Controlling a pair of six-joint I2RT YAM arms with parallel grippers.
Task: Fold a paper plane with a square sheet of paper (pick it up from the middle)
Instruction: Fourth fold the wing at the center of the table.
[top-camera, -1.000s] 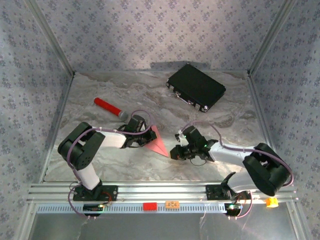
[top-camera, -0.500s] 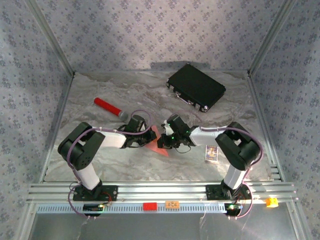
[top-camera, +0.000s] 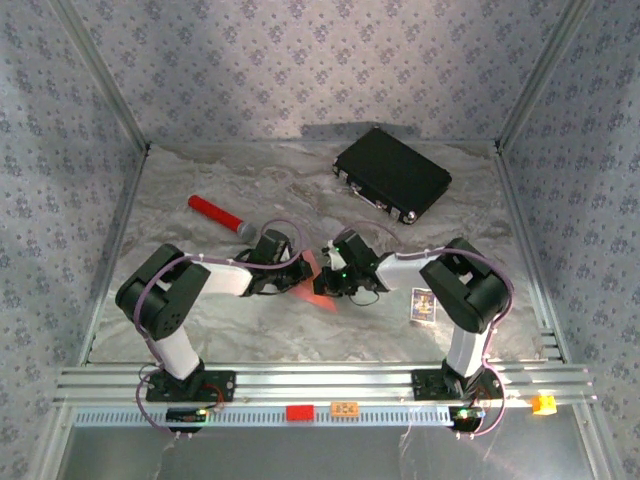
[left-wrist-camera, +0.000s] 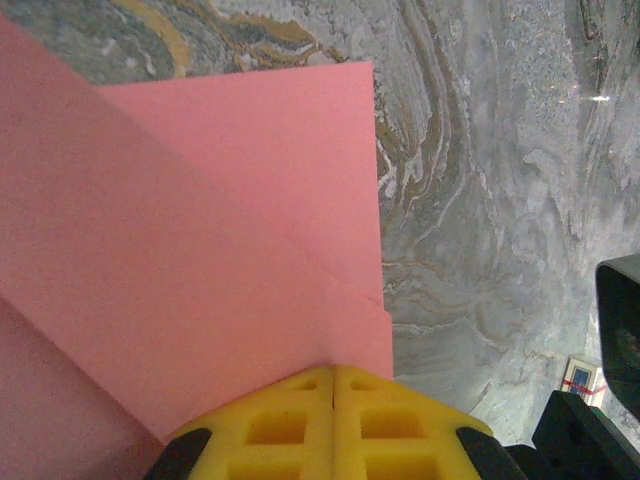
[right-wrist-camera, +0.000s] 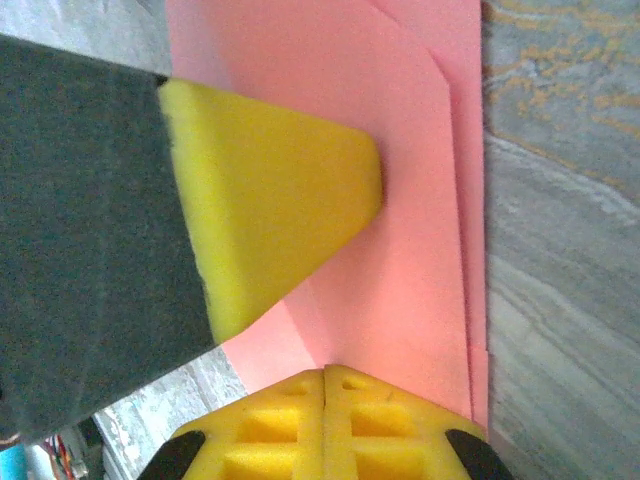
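In the middle of the grey marbled desk (top-camera: 250, 330) lies the thin salmon-pink sheet of paper (top-camera: 322, 298), already folded into a tapering shape whose point faces the near edge. It lies flat between the two arms, which reach in toward each other from left and right.

The left end effector (top-camera: 298, 280) comes at the paper from the left. In the left wrist view its yellow foam fingertips (left-wrist-camera: 290, 420) are clenched, with no gap between them, and the left end effector (left-wrist-camera: 333, 375) rests on the near part of the paper (left-wrist-camera: 200, 230). Overlapping folded layers with straight diagonal edges spread away from it, and the paper's right edge runs alongside bare desk.

The right end effector (top-camera: 324, 284) comes in from the right, close to the left one. In the right wrist view the right end effector (right-wrist-camera: 325, 375) is also clenched, its tips on the paper (right-wrist-camera: 410, 140). The left end effector's wedge-shaped yellow finger (right-wrist-camera: 280, 200) presses down on the same sheet just beside it. Whether either one pinches a layer or only presses on it cannot be told.

A black rectangular hard case (top-camera: 392, 175) lies at the far right, well apart from the paper. A red cylinder with a grey cap (top-camera: 215, 213) lies just beyond the left arm. A small printed card (top-camera: 424, 305) lies on the desk beside the right arm.
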